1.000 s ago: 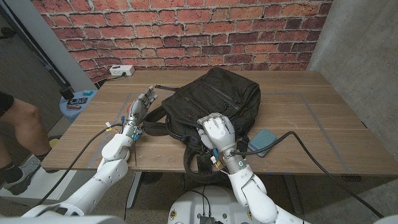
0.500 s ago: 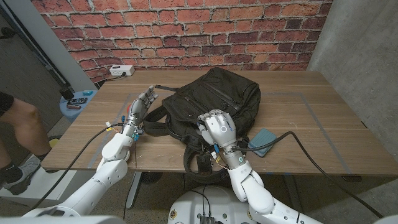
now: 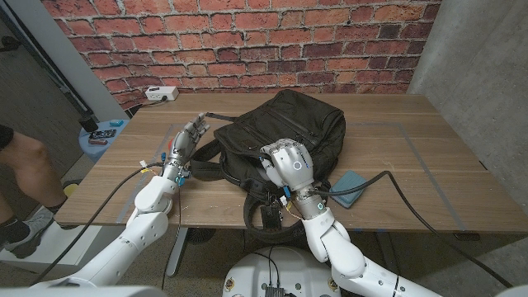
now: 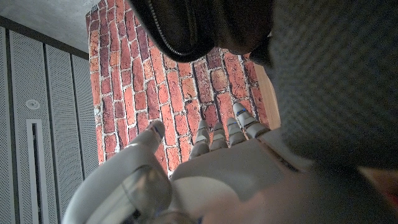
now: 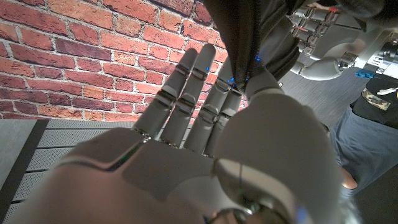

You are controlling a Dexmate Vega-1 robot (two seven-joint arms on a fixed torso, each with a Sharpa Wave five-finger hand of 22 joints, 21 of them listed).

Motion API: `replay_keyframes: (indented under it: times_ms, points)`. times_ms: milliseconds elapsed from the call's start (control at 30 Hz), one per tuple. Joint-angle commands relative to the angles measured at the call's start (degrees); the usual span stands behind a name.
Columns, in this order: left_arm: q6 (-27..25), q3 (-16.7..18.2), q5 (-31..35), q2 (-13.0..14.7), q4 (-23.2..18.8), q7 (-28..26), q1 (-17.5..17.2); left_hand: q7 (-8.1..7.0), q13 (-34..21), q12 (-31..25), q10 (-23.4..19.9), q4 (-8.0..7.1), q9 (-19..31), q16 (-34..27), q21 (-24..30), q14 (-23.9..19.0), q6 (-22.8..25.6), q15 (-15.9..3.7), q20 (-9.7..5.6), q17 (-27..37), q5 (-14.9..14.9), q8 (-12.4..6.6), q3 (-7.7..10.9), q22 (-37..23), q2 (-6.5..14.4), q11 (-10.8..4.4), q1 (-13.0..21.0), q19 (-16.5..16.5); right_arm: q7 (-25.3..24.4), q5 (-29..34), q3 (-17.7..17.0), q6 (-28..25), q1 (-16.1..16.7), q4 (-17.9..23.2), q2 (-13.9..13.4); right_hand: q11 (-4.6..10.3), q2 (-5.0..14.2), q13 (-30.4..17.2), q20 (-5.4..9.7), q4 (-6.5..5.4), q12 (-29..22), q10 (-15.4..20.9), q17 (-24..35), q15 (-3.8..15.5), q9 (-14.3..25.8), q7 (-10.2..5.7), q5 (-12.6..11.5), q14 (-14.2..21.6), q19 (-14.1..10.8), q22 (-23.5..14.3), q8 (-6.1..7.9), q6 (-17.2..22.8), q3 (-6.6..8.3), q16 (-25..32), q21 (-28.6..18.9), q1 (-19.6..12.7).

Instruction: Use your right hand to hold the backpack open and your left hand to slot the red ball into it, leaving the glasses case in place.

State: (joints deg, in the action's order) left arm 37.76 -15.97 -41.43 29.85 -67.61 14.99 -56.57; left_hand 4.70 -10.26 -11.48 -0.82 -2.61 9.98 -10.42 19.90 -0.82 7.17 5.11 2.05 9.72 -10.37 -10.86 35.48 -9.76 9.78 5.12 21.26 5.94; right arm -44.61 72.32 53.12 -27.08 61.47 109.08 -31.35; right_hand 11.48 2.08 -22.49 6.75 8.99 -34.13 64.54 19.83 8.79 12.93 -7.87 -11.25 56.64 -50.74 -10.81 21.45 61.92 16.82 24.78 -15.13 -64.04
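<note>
1. While the backpack (image 3: 280, 136) is lying at the middle of the table (image 3: 429, 165), its long axis is running from the near-left, where the straps are trailing over the near edge, up toward the far-right.
2. Of the two hands, the right hand (image 3: 286, 167) is sitting on the backpack's near end, fingers bent down into the dark fabric; in the right wrist view (image 5: 186, 137) a fold of fabric with a zipper is running between its fingers, so it seems to be gripping the edge of the opening.
3. Just beside the backpack's left flank, the left hand (image 3: 185, 142) is standing with fingers apart and reaching toward the far edge, holding nothing that I can see.
4. I can just make out what seems to be the red ball, partly hidden behind the left hand's wrist, to the left of its fingers and slightly nearer.
5. To the right of the right wrist, the teal glasses case (image 3: 347, 186) is lying near the table's front edge, just clear of the backpack.
</note>
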Motion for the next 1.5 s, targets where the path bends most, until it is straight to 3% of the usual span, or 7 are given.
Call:
replay_keyframes:
  times_ms: [33, 333, 600, 733, 967, 1167, 1500]
  points:
    - [-2.97, -0.1, 0.8, 2.43, -5.49, -1.82, -1.0, 0.07, -0.3, -0.12, -0.47, 0.12, 0.33, 0.07, -0.19, -0.33, 0.53, 0.15, 0.05, 0.11, 0.05, 0.05, 0.58, -0.09, 0.17, 0.35, -0.37, 0.39, 0.47, -1.32, -1.26, 1.8, -0.35, 2.21, -0.34, 0.04, 0.07, -0.44, 3.75, -0.04, -0.35, 0.1, 0.37, 5.02, 0.18, -0.47, -0.38, 0.66, -0.08, -0.19, 0.41, 0.74, -0.3, -0.13, -0.34, -0.52]
    - [-4.76, 0.5, 1.4, 4.04, -9.17, -4.14, -2.52, -0.05, -0.31, -0.28, -0.98, 0.5, 0.33, 0.09, -0.39, -0.45, 1.28, 0.08, 0.15, 0.01, 0.07, -0.16, 0.7, -0.09, 0.04, 0.4, -0.14, 0.57, 1.44, -5.17, -3.14, 3.62, -0.46, 3.01, -0.13, 0.06, 0.14, -0.74, 3.9, -0.13, -0.4, -0.09, 0.68, 5.03, 0.23, -0.47, -0.52, 0.79, 0.21, -0.23, 0.26, 0.51, -0.63, -0.31, -0.31, -0.86]
    - [-7.54, 1.51, 2.13, 6.92, -15.02, -6.68, -5.05, 0.05, -0.31, -0.38, -1.36, 1.03, 0.33, 0.12, -0.58, -0.52, 1.56, 0.16, 0.25, -0.08, 0.11, -0.17, 0.78, -0.09, -0.08, 0.38, 0.19, 0.71, 2.29, -8.67, -5.16, 4.84, -0.31, 4.29, -0.22, 0.01, 0.23, -1.26, 4.03, -0.24, -0.49, -0.48, 1.09, 5.03, 0.32, -0.54, -0.65, 0.74, 0.61, -0.29, 0.06, 0.22, -1.07, -0.62, -0.28, -1.3]
    - [-9.0, 2.21, 3.45, 8.54, -17.79, -8.95, -6.58, 0.08, -0.32, -0.6, -2.14, 1.79, 0.32, 0.03, -0.74, -0.89, 2.11, 0.16, 0.59, -0.13, 0.18, -0.25, 0.96, -0.09, -0.08, 0.48, 0.75, 1.1, 2.77, -9.1, -5.63, 4.93, -0.32, 4.53, -0.24, 0.03, 0.33, -1.5, 4.08, -0.29, -0.55, -0.58, 1.29, 5.03, 0.36, -0.62, -0.71, 0.71, 0.76, -0.32, -0.01, 0.15, -1.26, -0.78, -0.28, -1.53]
    - [-9.75, 4.12, 4.99, 10.31, -21.68, -12.36, -9.44, 0.92, -0.36, -1.19, -4.89, 5.05, 0.33, -0.39, -1.12, -3.32, 5.23, 0.35, 1.87, -0.11, -0.27, -0.72, 2.29, -0.18, 0.61, 0.45, 3.56, 3.06, 4.24, -10.32, -6.54, 5.5, -0.71, 5.21, -0.38, 0.04, 0.46, -1.51, 3.98, -0.37, -0.47, -0.63, 1.64, 5.04, 0.42, -0.47, -0.79, 0.74, 0.71, -0.35, -0.06, 0.18, -1.59, -0.96, -0.4, -1.84]
    - [-11.24, 5.19, 6.77, 12.1, -23.71, -14.38, -11.08, 1.08, -0.44, -1.53, -6.52, 6.53, 0.38, -0.57, -1.29, -4.54, 6.86, 0.04, 2.21, -0.05, -0.71, -0.88, 2.99, -0.27, 0.78, 0.13, 4.98, 3.94, 4.77, -11.5, -7.36, 5.82, -0.96, 5.27, -0.27, 0.02, 0.6, -1.69, 3.99, -0.48, -0.45, -0.82, 1.94, 5.04, 0.47, -0.53, -0.84, 0.62, 0.88, -0.37, -0.21, 0.01, -1.93, -1.26, -0.44, -2.09]
    - [-14.07, 7.29, 9.9, 15.44, -27.52, -17.29, -13.6, 1.64, -0.63, -1.9, -8.21, 7.07, 0.51, -1.03, -1.36, -6.42, 9.39, 0.01, 2.75, 0.21, -0.72, -1.3, 2.78, -0.42, 0.87, -0.29, 5.56, 5.01, 4.77, -13.58, -8.43, 6.52, -1.4, 5.05, 0.07, 0.01, 0.73, -1.76, 4.04, -0.62, -0.35, -0.95, 2.4, 5.04, 0.53, -0.57, -0.88, 0.52, 1.21, -0.38, -0.3, 0.07, -2.47, -1.66, -0.45, -2.36]
